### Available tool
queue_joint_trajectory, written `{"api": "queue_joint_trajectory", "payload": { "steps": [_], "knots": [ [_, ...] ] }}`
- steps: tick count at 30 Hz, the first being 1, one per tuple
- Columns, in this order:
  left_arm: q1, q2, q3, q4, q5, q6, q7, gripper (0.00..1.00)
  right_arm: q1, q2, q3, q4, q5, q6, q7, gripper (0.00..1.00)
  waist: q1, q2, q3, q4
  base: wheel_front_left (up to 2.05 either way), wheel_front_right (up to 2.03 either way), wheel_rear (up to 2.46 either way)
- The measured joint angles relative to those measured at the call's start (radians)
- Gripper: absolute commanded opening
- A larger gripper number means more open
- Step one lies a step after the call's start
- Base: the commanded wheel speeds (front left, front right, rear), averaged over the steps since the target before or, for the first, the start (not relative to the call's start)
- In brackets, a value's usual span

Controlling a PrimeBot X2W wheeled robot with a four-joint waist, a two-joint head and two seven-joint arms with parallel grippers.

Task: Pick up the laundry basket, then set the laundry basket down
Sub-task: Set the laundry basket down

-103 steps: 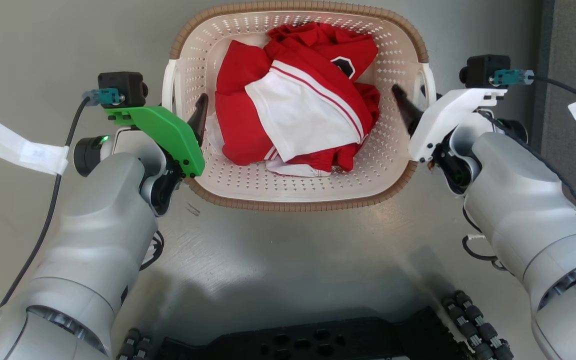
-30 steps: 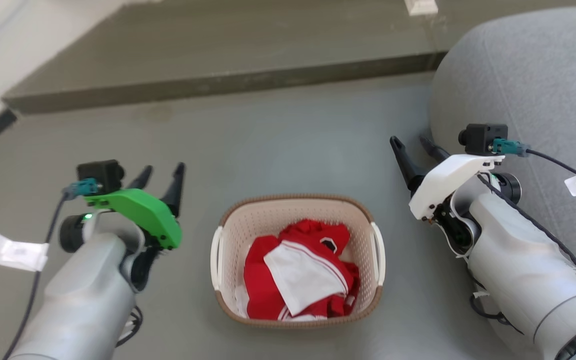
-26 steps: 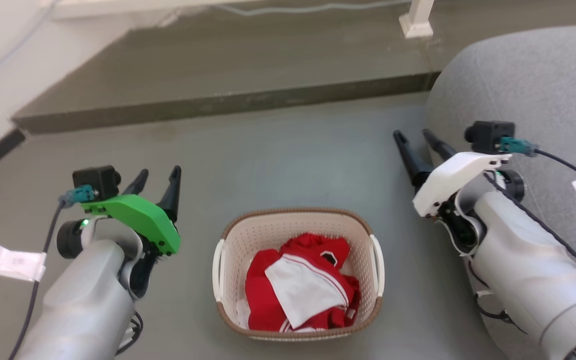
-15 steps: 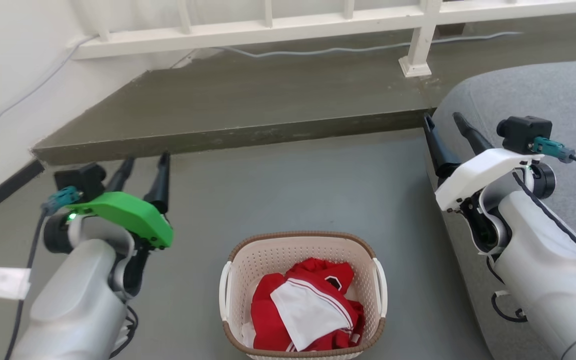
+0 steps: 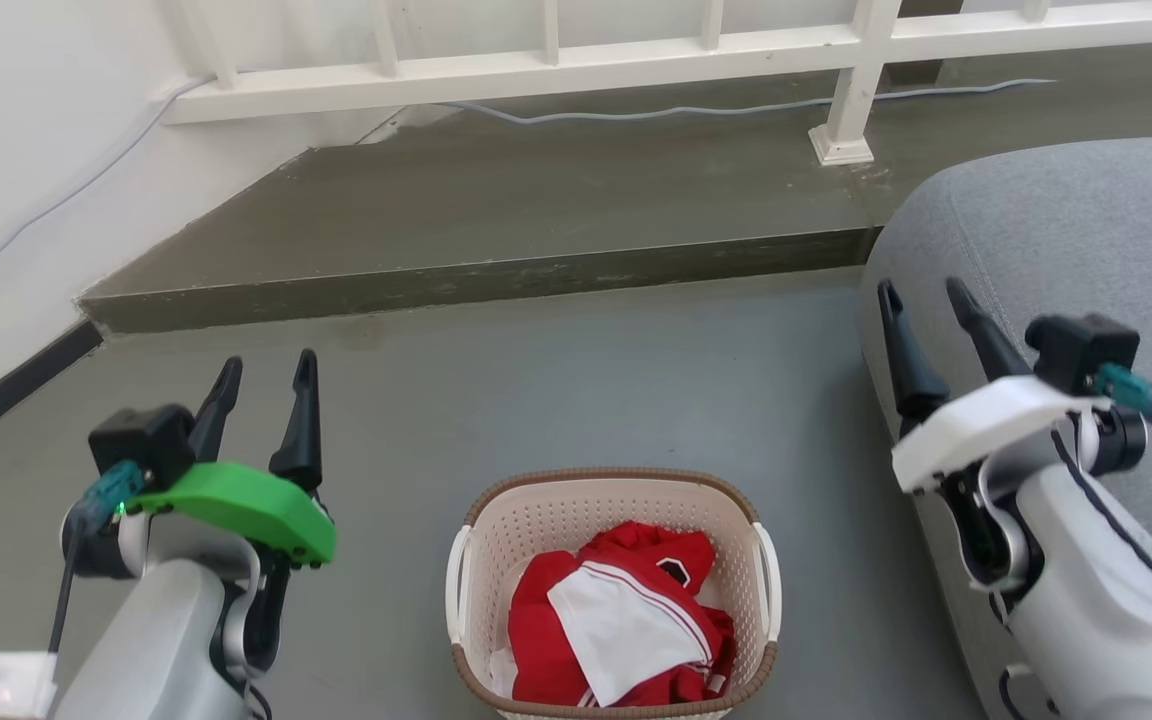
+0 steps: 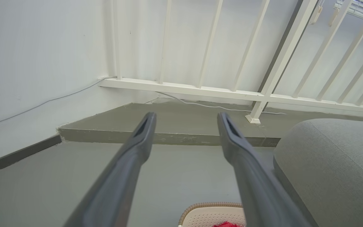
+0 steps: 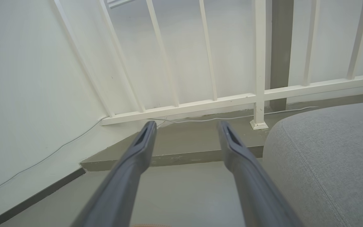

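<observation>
Cream perforated plastic, the laundry basket [image 5: 536, 520] sits on the floor [image 5: 586, 380], apart from left gripper [image 5: 269, 362] and right gripper [image 5: 921, 288], both gaping empty; probably stiff and light despite its red clothes [image 5: 536, 625]; best gripped by the two white handles [image 5: 456, 600].

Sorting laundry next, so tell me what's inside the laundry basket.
Crumpled red and white clothing lies in the laundry basket; anything beneath that heap is covered.

A home room: grey sofa [image 5: 1066, 230], white railing [image 5: 556, 65], laundry basket [image 5: 496, 530] on floor
</observation>
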Motion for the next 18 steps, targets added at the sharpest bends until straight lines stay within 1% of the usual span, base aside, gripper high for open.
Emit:
{"api": "queue_joint_trajectory", "payload": {
  "steps": [6, 9, 11, 13, 18],
  "knots": [
    [0.071, -0.012, 0.066, -0.079, 0.039, 0.004, 0.000, 1.00, 0.073, 0.000, -0.032, -0.049, -0.041, -0.002, 0.000, 1.00, 0.0000, 0.0000, -0.003, -0.001, 0.00, 0.00, 0.00],
    [0.096, -0.019, 0.085, -0.104, 0.072, 0.004, 0.000, 1.00, 0.102, 0.001, -0.047, -0.072, -0.049, -0.003, 0.000, 1.00, 0.0000, 0.0000, -0.004, 0.000, 0.00, 0.00, 0.00],
    [0.118, -0.027, 0.092, -0.113, 0.078, 0.004, 0.000, 1.00, 0.119, 0.003, -0.058, -0.082, -0.053, -0.003, 0.000, 1.00, 0.0000, 0.0000, -0.004, 0.000, 0.00, 0.00, 0.00],
    [0.141, -0.033, 0.095, -0.120, 0.083, 0.002, 0.000, 1.00, 0.133, 0.007, -0.064, -0.091, -0.059, -0.010, 0.000, 1.00, 0.0000, 0.0000, -0.005, 0.001, 0.00, 0.00, 0.00],
    [0.170, -0.040, 0.124, -0.154, 0.109, 0.001, 0.000, 1.00, 0.160, 0.018, -0.070, -0.114, -0.079, -0.010, 0.000, 1.00, 0.0000, 0.0000, -0.005, 0.002, 0.00, 0.00, 0.00]
  ]
}}
